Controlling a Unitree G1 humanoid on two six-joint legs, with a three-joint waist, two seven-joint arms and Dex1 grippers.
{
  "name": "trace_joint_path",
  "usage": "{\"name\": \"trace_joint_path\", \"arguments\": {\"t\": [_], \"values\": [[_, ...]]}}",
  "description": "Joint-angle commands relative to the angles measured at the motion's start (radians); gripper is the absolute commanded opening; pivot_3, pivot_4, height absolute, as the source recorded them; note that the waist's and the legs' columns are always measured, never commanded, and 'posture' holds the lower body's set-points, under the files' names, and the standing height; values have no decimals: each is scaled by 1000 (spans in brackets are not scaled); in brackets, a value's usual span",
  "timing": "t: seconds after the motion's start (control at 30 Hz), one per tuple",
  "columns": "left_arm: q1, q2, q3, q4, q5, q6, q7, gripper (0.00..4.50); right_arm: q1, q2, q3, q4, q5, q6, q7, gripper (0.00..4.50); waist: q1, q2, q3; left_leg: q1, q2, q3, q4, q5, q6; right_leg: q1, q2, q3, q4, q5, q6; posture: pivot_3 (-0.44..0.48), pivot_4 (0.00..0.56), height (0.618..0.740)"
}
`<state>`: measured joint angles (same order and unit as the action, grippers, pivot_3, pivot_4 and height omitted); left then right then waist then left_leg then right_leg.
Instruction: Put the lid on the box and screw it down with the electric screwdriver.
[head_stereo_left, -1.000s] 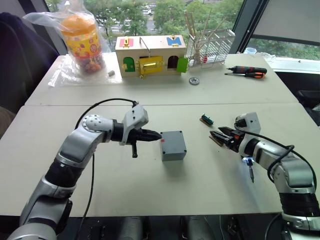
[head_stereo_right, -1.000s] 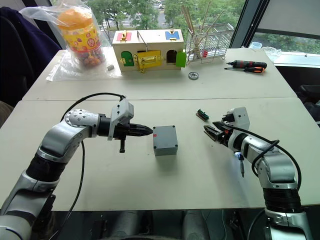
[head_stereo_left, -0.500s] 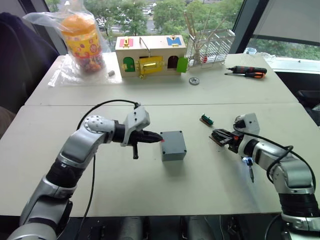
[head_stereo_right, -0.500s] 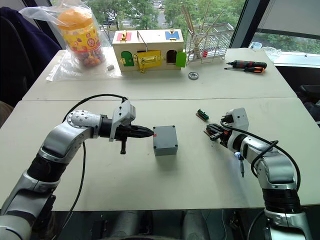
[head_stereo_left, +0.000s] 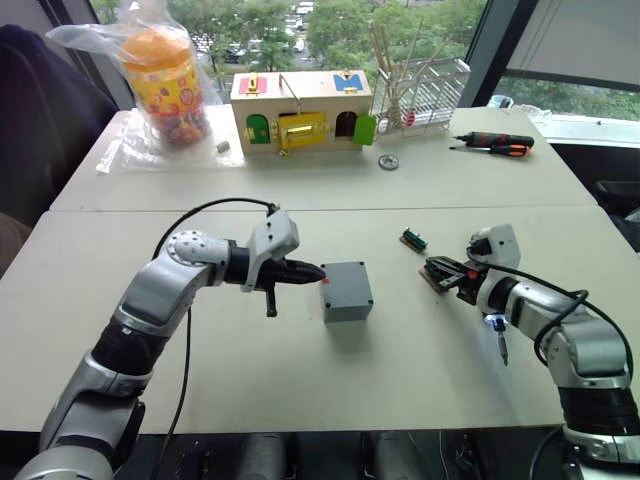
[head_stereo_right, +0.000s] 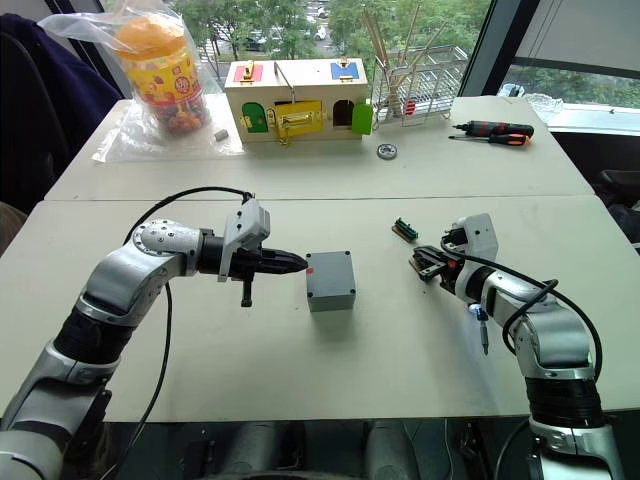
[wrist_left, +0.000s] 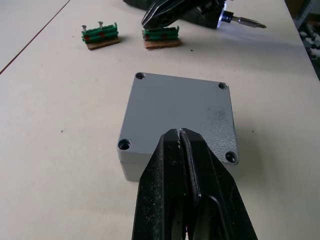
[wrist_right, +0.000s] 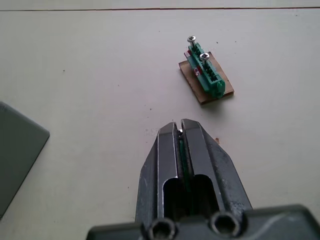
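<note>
Left claw (wrist_left: 180, 134) clenched empty, tips at lid (wrist_left: 180, 107) edge; right claw (wrist_right: 180, 131) pinching screw in green holder (wrist_left: 161, 34).

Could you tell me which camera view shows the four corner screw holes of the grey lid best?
The left wrist view: it looks down on the lid, seated on the box, with all four corner holes distinct past the shut left gripper. The eye views show the box small, holes indistinct. The right wrist view catches one grey corner.
</note>
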<state>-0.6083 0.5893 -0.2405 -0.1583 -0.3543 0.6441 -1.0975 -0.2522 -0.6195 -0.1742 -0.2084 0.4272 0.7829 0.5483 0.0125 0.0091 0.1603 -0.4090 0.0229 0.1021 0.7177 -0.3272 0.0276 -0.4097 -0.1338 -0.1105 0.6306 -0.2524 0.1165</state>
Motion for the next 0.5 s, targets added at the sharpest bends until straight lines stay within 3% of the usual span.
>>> {"name": "trace_joint_path", "arguments": {"t": [0.03,0.23,0.5], "values": [[-14,5,31,-13,-16,-4,5,0,-19,-27,-32,-66,22,12,10,61,0,0,0,0,0,0,0,0,0,0,0,0,0,0,0,0,150,711],[-20,13,37,-3,-22,-3,3,0,-76,-30,-25,-138,82,74,21,61,-1,0,0,0,0,0,0,0,0,0,0,0,0,0,0,0,150,711],[14,88,45,-2,-26,-4,-50,0,-137,85,56,-218,242,176,38,61,-1,0,0,0,0,0,0,0,0,0,0,0,0,0,0,0,150,711]]}}
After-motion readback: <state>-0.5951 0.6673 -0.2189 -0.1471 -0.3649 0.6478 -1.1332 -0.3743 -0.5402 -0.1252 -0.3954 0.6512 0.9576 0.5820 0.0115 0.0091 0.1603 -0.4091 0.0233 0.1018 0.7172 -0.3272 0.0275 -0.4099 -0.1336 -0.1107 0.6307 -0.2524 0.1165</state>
